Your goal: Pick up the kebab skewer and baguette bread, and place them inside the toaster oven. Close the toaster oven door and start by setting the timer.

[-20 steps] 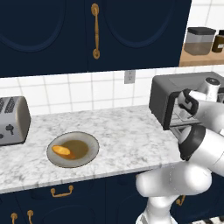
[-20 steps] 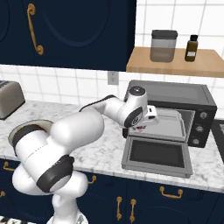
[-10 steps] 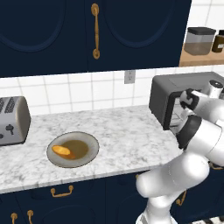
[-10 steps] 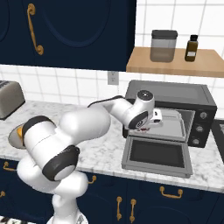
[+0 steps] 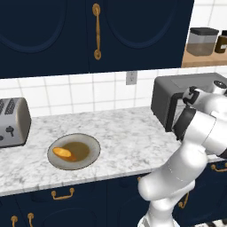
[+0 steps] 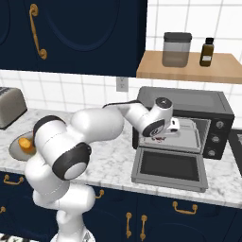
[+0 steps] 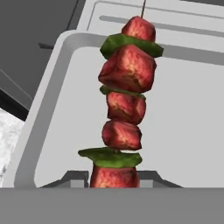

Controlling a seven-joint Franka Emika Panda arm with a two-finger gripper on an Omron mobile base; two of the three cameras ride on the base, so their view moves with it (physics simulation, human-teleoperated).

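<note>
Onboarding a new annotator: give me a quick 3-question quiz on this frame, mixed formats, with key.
1. True or false: the toaster oven door is shut.
2. Where is the baguette? A) inside the toaster oven B) on the plate on the counter C) in the gripper
3. Fill in: in the hand view, the kebab skewer hangs over the oven's light grey metal ____.

Key
1. False: it lies dropped open, flat in front of the oven.
2. B: it lies on the plate, near the silver toaster.
3. Tray. The gripper is shut on the skewer, at the oven's mouth.
</note>
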